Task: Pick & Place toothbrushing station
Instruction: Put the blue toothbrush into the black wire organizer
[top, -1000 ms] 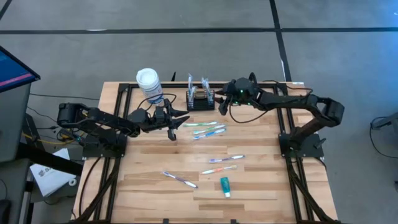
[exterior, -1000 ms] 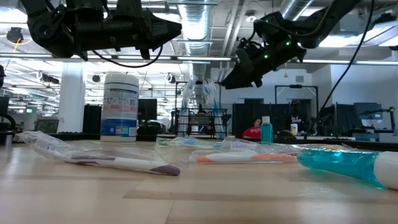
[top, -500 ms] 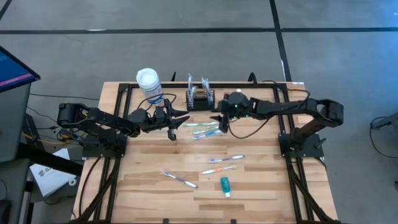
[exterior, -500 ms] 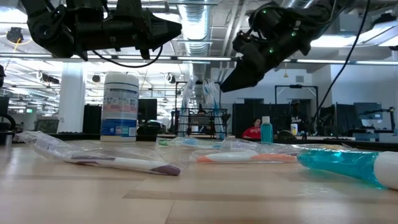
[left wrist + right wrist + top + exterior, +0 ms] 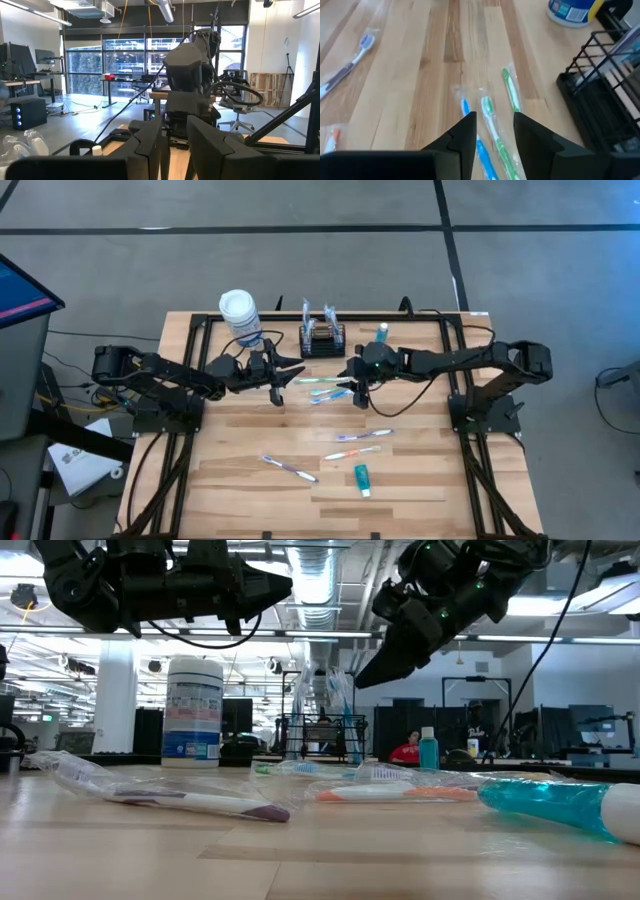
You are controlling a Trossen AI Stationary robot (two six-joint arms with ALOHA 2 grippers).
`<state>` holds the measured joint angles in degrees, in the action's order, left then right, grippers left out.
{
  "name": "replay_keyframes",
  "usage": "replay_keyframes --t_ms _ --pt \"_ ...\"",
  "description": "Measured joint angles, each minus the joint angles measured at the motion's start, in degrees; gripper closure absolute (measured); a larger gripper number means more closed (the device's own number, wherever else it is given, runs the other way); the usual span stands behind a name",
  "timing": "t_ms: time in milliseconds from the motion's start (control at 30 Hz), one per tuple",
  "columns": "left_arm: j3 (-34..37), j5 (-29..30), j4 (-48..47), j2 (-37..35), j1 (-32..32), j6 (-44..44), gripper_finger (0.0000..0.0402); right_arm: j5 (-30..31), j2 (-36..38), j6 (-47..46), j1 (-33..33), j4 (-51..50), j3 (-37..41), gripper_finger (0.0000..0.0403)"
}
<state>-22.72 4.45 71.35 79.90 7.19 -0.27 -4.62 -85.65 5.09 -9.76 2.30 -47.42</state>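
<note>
Black wire-mesh rectangular basket: ahead of our right fingers, at the far edge, two wrapped brushes standing in it.
Right fingers: parted, grasping nothing, poised over the wrapped green toothbrush.
Left fingers: raised off the wood; part open, holding nothing.
Risk: we judge the crinkly wrapper could slip, or the blue neighbouring brush get pinched too.
Counter: pale butcher-block, brushes scattered.
Room: open workshop, grey floor.
</note>
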Motion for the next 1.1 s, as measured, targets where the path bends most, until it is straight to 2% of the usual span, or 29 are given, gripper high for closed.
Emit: replay_keyframes --t_ms 267,567,800,1100 --pt "0.0 0.0 -0.02 0.0 -0.01 0.0 0.0314 -0.07 -7.97 -0.14 0.08 1.53 -0.15 0.0283" --pt "0.0 0.02 -0.48 0.0 -0.01 0.0 0.0314 -3.43 -16.87 -0.12 0.09 1.25 -3.67 0.0283" --pt "0.0 0.02 -0.56 0.0 0.01 0.0 0.0314 -3.45 -20.09 0.21 0.09 -1.86 -5.9 0.0283" --pt "0.0 0.02 -0.69 0.0 0.01 0.0 0.0314 -3.0 -19.85 2.97 0.4 -4.37 -5.84 0.0283"
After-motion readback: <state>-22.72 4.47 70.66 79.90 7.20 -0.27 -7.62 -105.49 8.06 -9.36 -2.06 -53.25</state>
